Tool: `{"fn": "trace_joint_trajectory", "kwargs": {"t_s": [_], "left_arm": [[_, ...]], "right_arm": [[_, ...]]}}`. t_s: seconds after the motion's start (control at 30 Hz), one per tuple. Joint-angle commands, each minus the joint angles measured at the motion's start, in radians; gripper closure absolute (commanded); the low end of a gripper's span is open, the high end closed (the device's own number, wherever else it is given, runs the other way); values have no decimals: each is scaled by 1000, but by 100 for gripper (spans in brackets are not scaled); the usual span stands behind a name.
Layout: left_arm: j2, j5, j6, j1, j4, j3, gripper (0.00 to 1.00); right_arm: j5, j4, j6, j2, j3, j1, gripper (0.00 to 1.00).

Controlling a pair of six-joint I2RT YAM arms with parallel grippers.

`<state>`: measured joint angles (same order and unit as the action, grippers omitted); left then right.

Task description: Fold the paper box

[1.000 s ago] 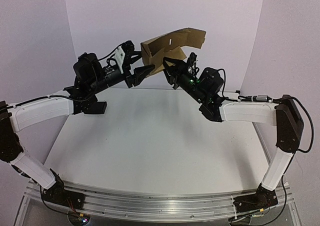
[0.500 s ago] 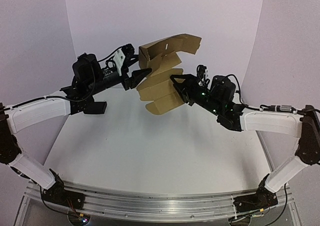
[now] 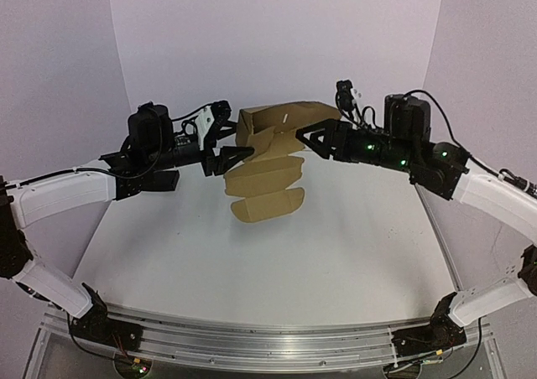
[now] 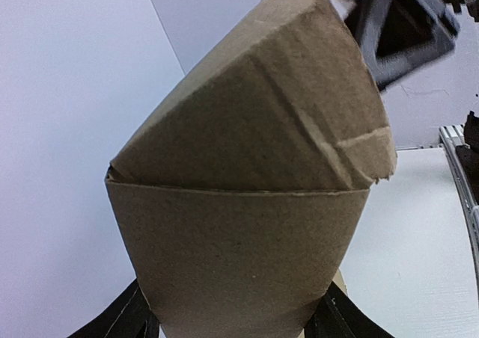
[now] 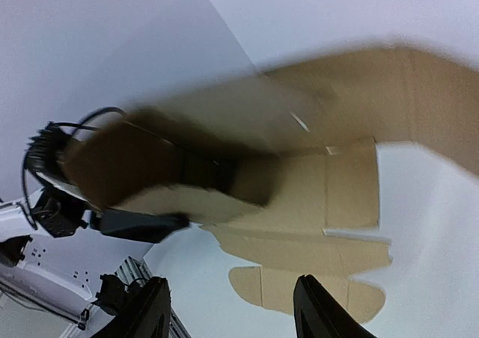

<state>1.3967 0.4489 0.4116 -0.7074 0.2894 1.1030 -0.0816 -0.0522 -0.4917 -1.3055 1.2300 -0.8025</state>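
- The left hand (image 3: pixel 237 132) reaches in from the left of the top view and is clamped on the left end of the paper box (image 3: pixel 281 117). In its own wrist view a black finger (image 4: pixel 123 324) shows at each side of the cardboard, which fills the space between them.
- The paper box hangs in the air over the far middle of the white worktop (image 3: pixel 268 262), between the two hands.
- It is plain brown cardboard, a die-cut sheet only partly folded. Its top panels are bent over into an open shell, and a short pale slit (image 3: pixel 286 114) is cut in the upper face.
- Below the shell the other panels hang down as one flat strip crossed by crease lines. The strip ends in a flap (image 3: pixel 268 205) with rounded corners.
- The folded top runs left to right, from the left hand toward the right hand. The long axis of the hanging strip runs down from it toward the worktop, with the rounded flap lowest. Whether that flap touches the worktop cannot be told.
- Seen close in the left wrist view, two plain brown faces meet along a fold line, and the upper face has a small notch at its right edge.
- The right hand (image 5: pixel 230 302) is at the right of the box and points left at its upper right end. Its fingers (image 5: pixel 150 312) stand apart with nothing between them, and the blurred cardboard lies ahead of them. Whether a fingertip touches the box cannot be told.
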Motion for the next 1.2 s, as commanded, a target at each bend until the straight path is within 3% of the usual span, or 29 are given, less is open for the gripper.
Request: {"fn": "trace_joint_trajectory", "kwargs": {"t_s": [0.0,0.3,0.47,0.6,0.83,1.0,1.17], "left_arm": [[-46,97,-13,3,-63,2,56],[-43,237,-16,3,-143,16,56],[-40,334,59,3,-204,20,56],[-20,372,64,3,-213,-3,55],[70,484,-17,8,53,-149,55],[122,513,42,8,104,-158,55],[168,510,-47,8,238,-221,54]], "right_arm": [[-112,-195,321,36,215,-7,41],[-87,-384,704,20,375,-7,27],[-157,-414,673,-58,442,-7,25],[-242,-449,650,-81,386,-6,23],[-283,-458,615,-78,289,-6,27],[-298,-477,602,-101,254,-8,37],[-293,-476,590,-120,193,-19,39]]}}
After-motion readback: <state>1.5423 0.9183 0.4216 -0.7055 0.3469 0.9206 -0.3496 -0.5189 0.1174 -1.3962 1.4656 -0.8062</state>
